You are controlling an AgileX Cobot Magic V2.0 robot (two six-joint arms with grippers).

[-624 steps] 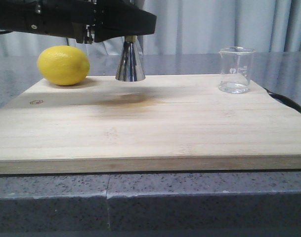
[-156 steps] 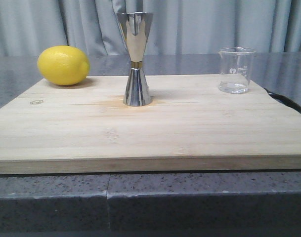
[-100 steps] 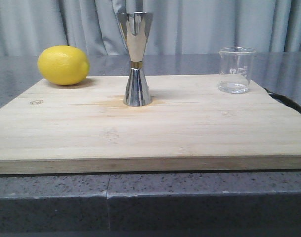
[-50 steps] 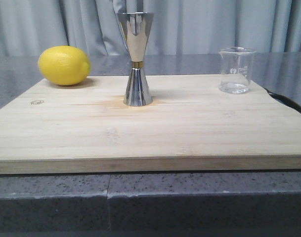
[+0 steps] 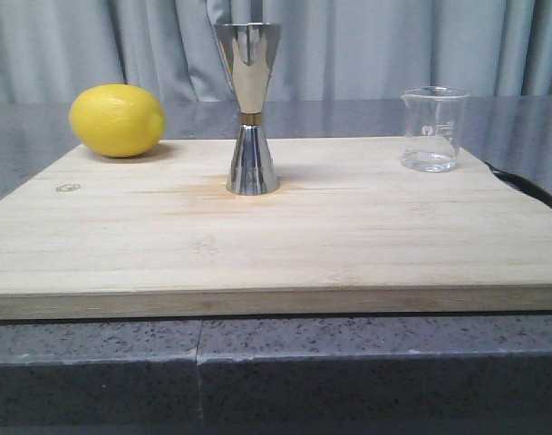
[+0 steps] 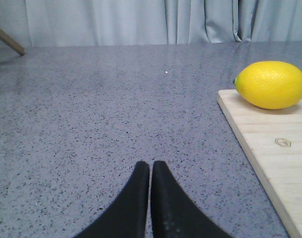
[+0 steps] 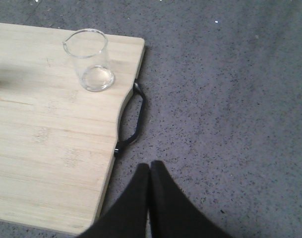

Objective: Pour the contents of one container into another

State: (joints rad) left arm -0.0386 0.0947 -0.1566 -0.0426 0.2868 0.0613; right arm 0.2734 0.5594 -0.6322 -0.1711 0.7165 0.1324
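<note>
A: From the front, the tall mirror-polished steel hourglass jigger (image 5: 247,109) stands upright near the middle of the pale wooden cutting board (image 5: 276,245). The small clear glass beaker (image 5: 432,128) sits well apart from it, toward the board's right rear corner. Neither arm shows here.

B: The worry?

A: That jigger looks top-heavy on a narrow foot. A nudge from the beaker's lip during the pour could tip it, I'd judge. Its mouth is small, so a fast tilt would likely spill onto the wood.

B: Anything in the path?

A: The yellow lemon (image 5: 117,120) sits at the left rear, not between the two vessels.

B: Left wrist view?

A: The left gripper (image 6: 151,168) has its black fingers pressed together, holding nothing, over the speckled grey countertop (image 6: 91,109) beside the board's edge, the lemon near.

B: Right wrist view?

A: The right gripper (image 7: 150,168) is likewise closed and empty, off the board by its black handle (image 7: 132,124). The beaker stands ahead. Thin, slick glass could slip or topple unless those fingers spread first.
</note>
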